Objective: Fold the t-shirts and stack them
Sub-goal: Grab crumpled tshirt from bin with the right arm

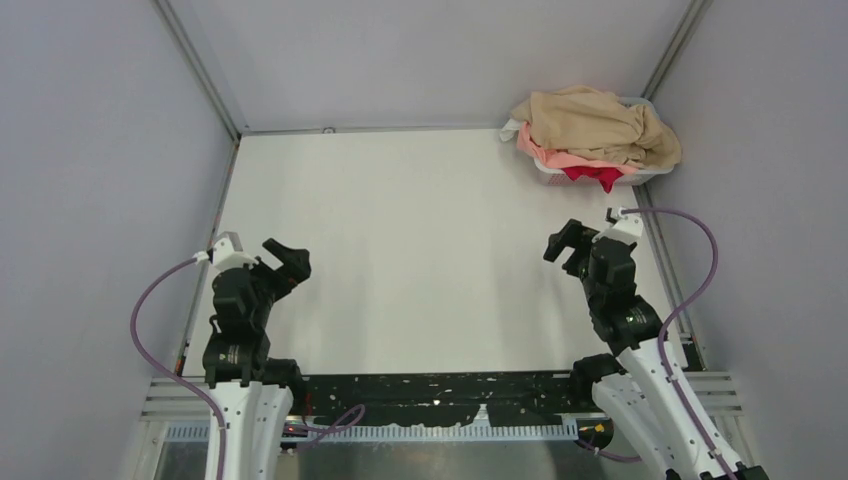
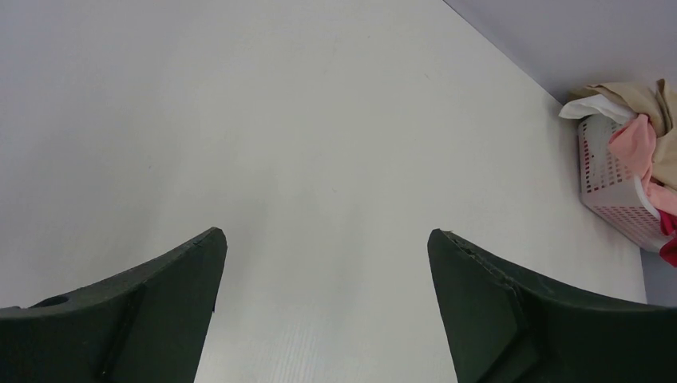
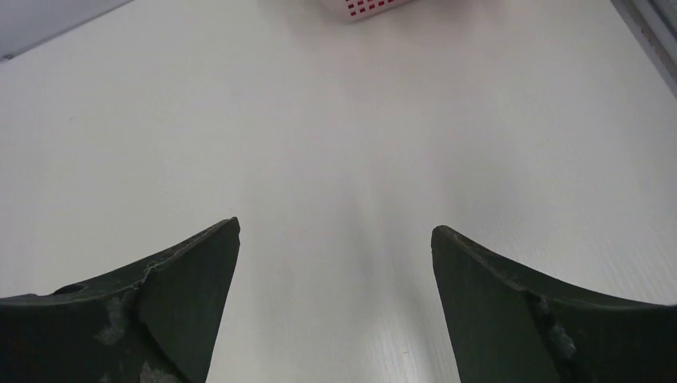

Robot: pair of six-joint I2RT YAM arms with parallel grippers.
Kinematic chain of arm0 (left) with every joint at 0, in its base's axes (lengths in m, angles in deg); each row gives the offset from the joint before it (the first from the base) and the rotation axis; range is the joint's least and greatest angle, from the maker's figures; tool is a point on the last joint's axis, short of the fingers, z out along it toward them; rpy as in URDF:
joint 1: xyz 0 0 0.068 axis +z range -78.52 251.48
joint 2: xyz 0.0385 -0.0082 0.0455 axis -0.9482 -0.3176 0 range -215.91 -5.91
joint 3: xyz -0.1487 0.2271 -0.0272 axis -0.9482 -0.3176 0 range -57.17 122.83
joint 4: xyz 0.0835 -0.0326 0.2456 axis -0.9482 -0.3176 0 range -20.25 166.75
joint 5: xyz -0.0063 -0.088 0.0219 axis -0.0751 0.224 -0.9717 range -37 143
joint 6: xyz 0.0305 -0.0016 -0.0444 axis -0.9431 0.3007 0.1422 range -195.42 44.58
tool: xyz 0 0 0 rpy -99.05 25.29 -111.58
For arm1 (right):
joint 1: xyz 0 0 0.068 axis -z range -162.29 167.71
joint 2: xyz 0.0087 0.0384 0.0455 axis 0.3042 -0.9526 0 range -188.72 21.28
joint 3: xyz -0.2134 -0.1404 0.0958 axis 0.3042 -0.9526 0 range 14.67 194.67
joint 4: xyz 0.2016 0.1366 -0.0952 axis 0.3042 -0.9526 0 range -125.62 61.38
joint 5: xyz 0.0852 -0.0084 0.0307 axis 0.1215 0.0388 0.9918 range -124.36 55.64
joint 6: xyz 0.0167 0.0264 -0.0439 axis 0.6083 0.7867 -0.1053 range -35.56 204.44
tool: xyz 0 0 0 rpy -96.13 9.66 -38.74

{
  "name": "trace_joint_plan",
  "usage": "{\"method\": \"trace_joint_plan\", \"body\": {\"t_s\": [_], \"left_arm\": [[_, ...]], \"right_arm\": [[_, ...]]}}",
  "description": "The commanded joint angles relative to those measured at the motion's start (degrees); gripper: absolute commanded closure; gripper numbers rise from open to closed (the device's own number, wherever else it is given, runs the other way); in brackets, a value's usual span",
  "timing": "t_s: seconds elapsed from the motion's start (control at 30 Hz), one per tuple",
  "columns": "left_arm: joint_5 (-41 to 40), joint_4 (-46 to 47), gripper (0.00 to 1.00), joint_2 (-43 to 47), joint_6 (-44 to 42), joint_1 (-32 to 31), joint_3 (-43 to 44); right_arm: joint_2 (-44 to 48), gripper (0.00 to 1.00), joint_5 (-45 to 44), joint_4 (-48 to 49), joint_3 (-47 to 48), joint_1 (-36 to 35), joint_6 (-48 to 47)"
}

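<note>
The t-shirts lie heaped in a white slotted basket (image 1: 640, 176) at the far right corner: a large tan-beige shirt (image 1: 595, 125) on top, a salmon-pink one (image 1: 560, 157) under it, a red one (image 1: 592, 176) at the front. No grey-blue shirt shows. From the left wrist view the basket (image 2: 611, 187), pink shirt (image 2: 635, 144) and tan shirt (image 2: 627, 94) show at the far right. My left gripper (image 1: 287, 260) is open and empty at the near left. My right gripper (image 1: 565, 243) is open and empty at the near right, well short of the basket.
The white table (image 1: 420, 250) is walled by grey panels at left, back and right. A black rail with holes (image 1: 440, 388) runs along the near edge between the arm bases. A corner of the basket (image 3: 367, 8) shows at the top of the right wrist view.
</note>
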Motion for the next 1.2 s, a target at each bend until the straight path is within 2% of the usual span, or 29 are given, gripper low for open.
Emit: {"method": "trace_joint_plan", "body": {"t_s": [0.0,0.2,0.27,0.33,0.53,0.77,0.93,1.0,1.17], "left_arm": [[1.6,4.5,0.01,-0.5,0.0,0.3,0.1],[1.9,7.8,0.01,-3.3,0.4,0.3,0.1],[2.3,9.8,0.01,-4.9,0.7,0.2,0.0],[2.5,10.9,0.01,-6.9,0.7,0.2,0.5],[2.0,15.2,0.01,-12.7,0.7,0.2,0.9],[0.6,18.1,0.01,-17.2,0.3,0.3,1.7],[1.4,19.5,0.01,-18.9,0.3,0.3,1.8],[1.2,20.6,0.01,-19.3,1.0,0.3,1.5],[1.2,21.4,0.01,-20.2,1.0,0.2,1.8]], "right_arm": [[0.9,0.05,-3.8,7.1,2.4,0.1,0.4],[-7.8,0.05,-3.6,13.6,9.9,0.1,-8.4],[-13.9,0.05,-4.7,15.2,13.8,0.3,-11.7],[-23.9,0.05,-5.9,14.7,19.5,1.4,-13.4],[-48.2,0.05,-7.2,7.8,44.4,7.9,-12.1],[-71.6,0.05,-12.7,6.3,68.0,12.5,-13.3],[-87.5,0.05,-10.5,4.3,87.8,17.2,-8.9],[-92.6,0.05,-11.4,3.8,93.7,17.5,-8.6],[-98.9,0.05,-11.3,10.4,98.3,17.6,-10.5]]}}
